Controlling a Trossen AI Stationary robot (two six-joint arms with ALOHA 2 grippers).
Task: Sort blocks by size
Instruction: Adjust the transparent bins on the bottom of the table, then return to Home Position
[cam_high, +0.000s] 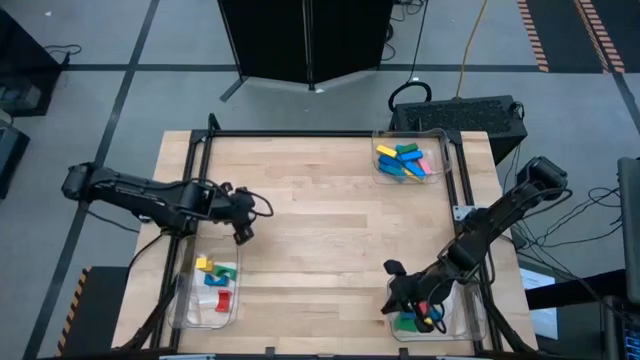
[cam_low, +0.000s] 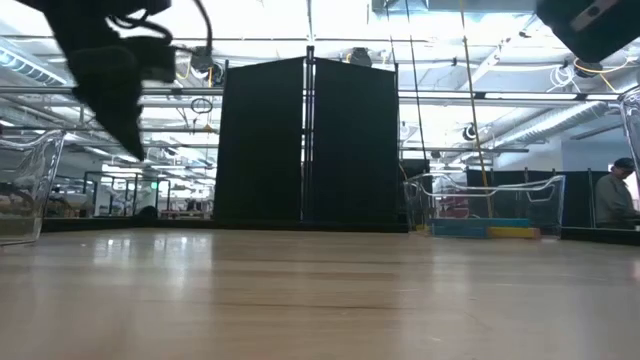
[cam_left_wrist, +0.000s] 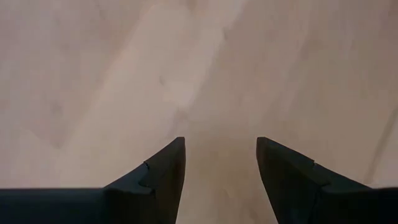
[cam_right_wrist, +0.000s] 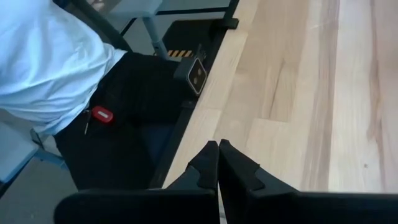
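Note:
The blocks lie in three clear trays. Blue, yellow, green and pink blocks (cam_high: 408, 160) fill the far-right tray (cam_high: 445, 150). Yellow, green, blue and red blocks (cam_high: 218, 280) lie in the near-left tray (cam_high: 188, 305). Green and red blocks (cam_high: 408, 321) lie in the near-right tray (cam_high: 465, 320). My left gripper (cam_high: 243, 235) (cam_left_wrist: 221, 143) hangs open over bare wood just beyond the near-left tray, with nothing between its fingers. My right gripper (cam_high: 388, 300) (cam_right_wrist: 219, 144) is shut and empty at the near-right tray's left edge, pointing toward the table's near edge.
Bare wood (cam_high: 330, 230) spans the table's middle between the trays. A black frame rail (cam_high: 300, 134) runs along the far edge. A person in a white shirt (cam_right_wrist: 43, 56) stands just off the near edge. In the low view the far-right tray (cam_low: 485, 205) stands at right.

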